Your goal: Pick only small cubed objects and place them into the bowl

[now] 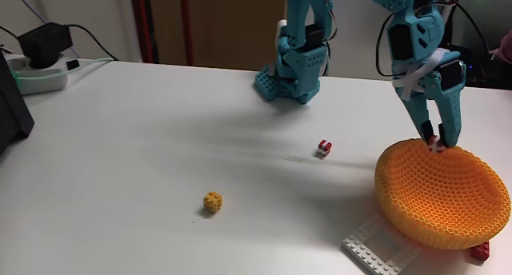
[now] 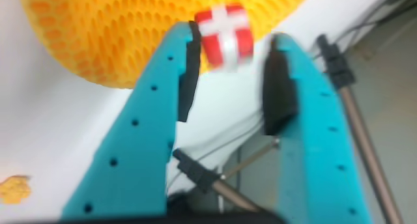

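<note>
My gripper (image 1: pixel 438 139) hangs over the far rim of the orange honeycomb bowl (image 1: pixel 456 203). In the wrist view the gripper (image 2: pixel 234 38) is open: a red-and-white striped cube (image 2: pixel 225 34) sits between the fingertips, close to the left pad and with a gap to the right pad, in front of the bowl (image 2: pixel 111 35). That cube (image 1: pixel 436 145) shows as a small red spot at the fingertips. A second red-and-white cube (image 1: pixel 323 148) lies on the table left of the bowl. The yellow studded cube (image 1: pixel 212 201) lies further left and nearer; the wrist view shows it (image 2: pixel 13 188) at its lower left edge.
A flat white studded plate (image 1: pixel 372 249) lies partly under the bowl's near side, and a flat red brick (image 1: pixel 481 252) lies at the bowl's right. The arm's base (image 1: pixel 288 75) stands at the back. A power strip with cables (image 1: pixel 36 71) and a black object (image 1: pixel 12 107) sit at the left.
</note>
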Controlling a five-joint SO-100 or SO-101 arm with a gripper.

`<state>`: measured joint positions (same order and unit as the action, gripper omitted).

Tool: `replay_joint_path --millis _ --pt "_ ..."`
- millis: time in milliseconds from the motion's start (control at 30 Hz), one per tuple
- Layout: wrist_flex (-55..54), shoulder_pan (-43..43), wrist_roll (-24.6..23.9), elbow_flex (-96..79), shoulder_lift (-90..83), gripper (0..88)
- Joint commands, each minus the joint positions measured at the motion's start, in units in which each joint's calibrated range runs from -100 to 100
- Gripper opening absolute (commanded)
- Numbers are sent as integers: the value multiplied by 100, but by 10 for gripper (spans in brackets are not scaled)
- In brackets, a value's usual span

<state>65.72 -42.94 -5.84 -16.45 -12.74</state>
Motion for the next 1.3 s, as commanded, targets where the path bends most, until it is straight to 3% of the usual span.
replay_joint_path --millis 0,200,400,633,867,1267 --pt "-4 305 -98 273 -156 277" --pt "474 1442 -205 341 -961 286" --pt "1534 3660 -308 485 -1122 246" --pt "1047 5496 -59 -382 138 241" --pt "621 6065 103 23 1246 232" --pt "309 6149 137 504 1842 231"
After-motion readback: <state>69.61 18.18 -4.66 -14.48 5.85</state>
